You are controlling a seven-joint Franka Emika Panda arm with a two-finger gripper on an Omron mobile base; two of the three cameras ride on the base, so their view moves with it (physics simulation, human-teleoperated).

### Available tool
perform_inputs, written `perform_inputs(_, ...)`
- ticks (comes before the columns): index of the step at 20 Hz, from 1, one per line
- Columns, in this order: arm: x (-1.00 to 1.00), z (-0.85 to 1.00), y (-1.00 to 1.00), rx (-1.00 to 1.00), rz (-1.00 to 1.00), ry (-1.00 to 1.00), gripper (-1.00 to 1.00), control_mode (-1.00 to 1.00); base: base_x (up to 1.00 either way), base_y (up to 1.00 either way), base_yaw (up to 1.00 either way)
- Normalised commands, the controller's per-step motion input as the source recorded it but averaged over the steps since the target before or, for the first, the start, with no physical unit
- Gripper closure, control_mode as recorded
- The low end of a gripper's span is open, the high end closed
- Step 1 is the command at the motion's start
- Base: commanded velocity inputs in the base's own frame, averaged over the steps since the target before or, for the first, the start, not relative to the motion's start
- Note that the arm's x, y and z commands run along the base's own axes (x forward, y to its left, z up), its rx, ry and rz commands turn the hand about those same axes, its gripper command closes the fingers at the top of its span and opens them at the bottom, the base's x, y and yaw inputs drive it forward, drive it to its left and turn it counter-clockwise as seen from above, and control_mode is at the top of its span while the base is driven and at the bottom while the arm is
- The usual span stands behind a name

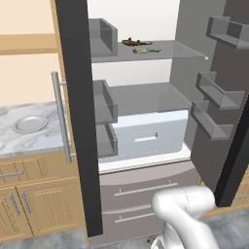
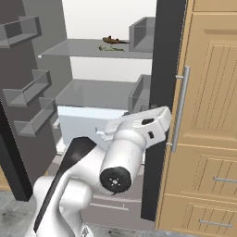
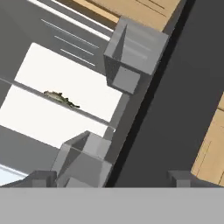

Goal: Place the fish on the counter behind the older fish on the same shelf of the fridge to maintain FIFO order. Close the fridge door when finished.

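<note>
1. Both doors of the fridge (image 1: 78,121) open; dark fish (image 1: 130,42) upper centre on the shelf (image 1: 170,51), behind and just beside the paler fish (image 1: 146,49).
2. Claw (image 3: 109,181) fingers apart, empty.
3. Next: swing clear, push doors flat without clipping the door bins (image 1: 103,102).
4. No readable writing.

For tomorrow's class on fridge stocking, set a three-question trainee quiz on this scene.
1. True or false: the dark brown fish lies on the upper fridge shelf.
2. Which fish sits nearer the shelf's front edge? A dark brown, B pale olive-grey fish.
3. Fill in: both fridge doors stand ____.

Key: 1 true; 2 B; 3 open.
</note>
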Motion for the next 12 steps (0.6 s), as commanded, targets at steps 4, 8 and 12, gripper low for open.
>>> perform_inputs(4,0.17,-0.34,-1.0,0.14,0.0,0.06,-1.0,-1.0,0.0,0.0,0.0)
perform_inputs(8,0.13,-0.38,-1.0,0.09,0.0,0.09,-1.0,-1.0,0.0,0.0,0.0)
perform_inputs(12,0.22,-0.33,-1.0,0.05,0.12,0.1,-1.0,-1.0,0.0,0.0,0.0)
